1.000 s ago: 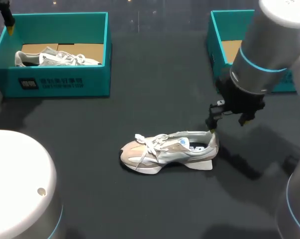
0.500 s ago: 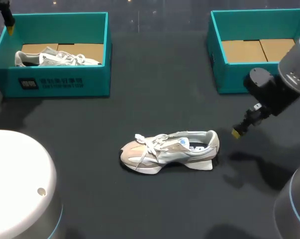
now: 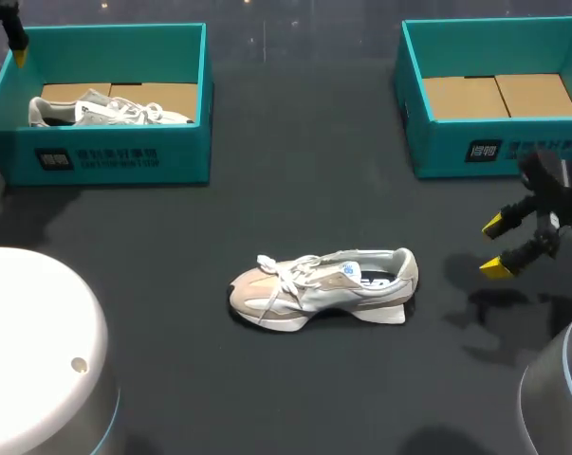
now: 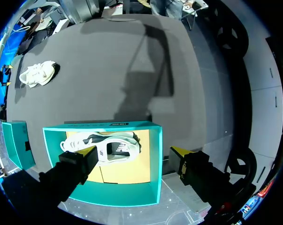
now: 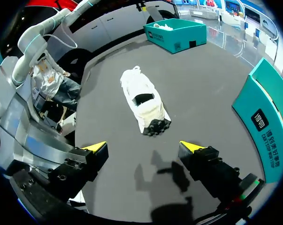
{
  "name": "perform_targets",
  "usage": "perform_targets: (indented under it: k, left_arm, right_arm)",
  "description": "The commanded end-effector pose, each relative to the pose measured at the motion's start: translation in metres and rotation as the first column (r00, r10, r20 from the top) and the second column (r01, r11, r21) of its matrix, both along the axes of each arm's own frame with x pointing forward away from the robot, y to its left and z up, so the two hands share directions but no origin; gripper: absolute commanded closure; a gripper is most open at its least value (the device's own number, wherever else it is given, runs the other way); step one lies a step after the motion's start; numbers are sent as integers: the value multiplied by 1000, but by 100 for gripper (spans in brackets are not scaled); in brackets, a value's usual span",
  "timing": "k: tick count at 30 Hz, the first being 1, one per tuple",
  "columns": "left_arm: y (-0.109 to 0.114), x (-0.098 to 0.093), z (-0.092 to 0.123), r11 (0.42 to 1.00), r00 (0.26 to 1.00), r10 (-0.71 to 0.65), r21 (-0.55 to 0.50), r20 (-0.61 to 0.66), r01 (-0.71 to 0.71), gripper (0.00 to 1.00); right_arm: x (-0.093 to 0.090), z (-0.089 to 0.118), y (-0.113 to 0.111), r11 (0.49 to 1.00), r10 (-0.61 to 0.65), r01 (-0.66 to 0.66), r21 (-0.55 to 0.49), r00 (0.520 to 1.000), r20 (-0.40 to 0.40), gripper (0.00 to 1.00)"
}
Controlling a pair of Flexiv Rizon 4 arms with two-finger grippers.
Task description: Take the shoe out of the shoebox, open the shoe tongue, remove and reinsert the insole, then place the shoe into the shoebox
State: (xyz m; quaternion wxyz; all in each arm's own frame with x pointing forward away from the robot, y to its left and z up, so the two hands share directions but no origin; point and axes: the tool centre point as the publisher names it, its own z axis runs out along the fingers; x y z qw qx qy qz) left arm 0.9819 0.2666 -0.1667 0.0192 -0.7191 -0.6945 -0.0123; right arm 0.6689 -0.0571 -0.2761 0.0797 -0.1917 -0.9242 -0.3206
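Note:
A beige and white shoe [image 3: 323, 287] lies on its sole on the dark table, toe to the left, with its insole showing in the opening. My right gripper [image 3: 494, 246] hangs open well to the right of the heel, nothing between its fingers. In the right wrist view the shoe [image 5: 143, 101] lies ahead of the open gripper [image 5: 144, 146], heel nearest. My left gripper [image 4: 133, 152] stands open high over the left shoebox [image 4: 103, 125], which holds a second shoe [image 4: 103, 145]. The head view shows only one of its yellow tips [image 3: 18, 52] at the far left corner.
The left teal shoebox [image 3: 105, 156] with its grey shoe [image 3: 105, 109] stands at the back left. A second teal shoebox [image 3: 456, 152], with only cardboard on its floor, stands at the back right. White arm housing [image 3: 39, 360] fills the near left.
My right arm has drawn back from the shoe's heel toward the right edge, uncovering the right shoebox. The shoe and the left arm have not moved.

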Motion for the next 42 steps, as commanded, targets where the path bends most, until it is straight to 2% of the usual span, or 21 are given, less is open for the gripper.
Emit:
perform_targets:
  k: [1,5,16,19,21,24,30,42]
  left_arm:
    - [0,0,0,1000,1000,-1,2,0,1,0]
    - [0,0,0,1000,1000,-1,2,0,1,0]
    - [0,0,0,1000,1000,-1,2,0,1,0]
    - [0,0,0,1000,1000,-1,2,0,1,0]
    - [0,0,0,1000,1000,-1,2,0,1,0]
    - [0,0,0,1000,1000,-1,2,0,1,0]
    - [0,0,0,1000,1000,-1,2,0,1,0]
    - [0,0,0,1000,1000,-1,2,0,1,0]
  right_arm:
    - [0,-11,-15,734,256,-498,462,833,490,0]
    - [4,-29,-19,737,311,-561,376,776,548,0]
    - [4,-29,-19,737,311,-561,376,776,548,0]
    - [9,-48,-27,759,256,-512,403,803,538,0]
    - [12,-60,-31,766,231,-497,408,805,546,0]
    - [14,-70,-34,789,184,-452,416,821,541,0]
    - [16,-79,-35,813,96,-378,443,837,539,0]
    - [18,-83,-26,842,42,-294,453,872,488,0]
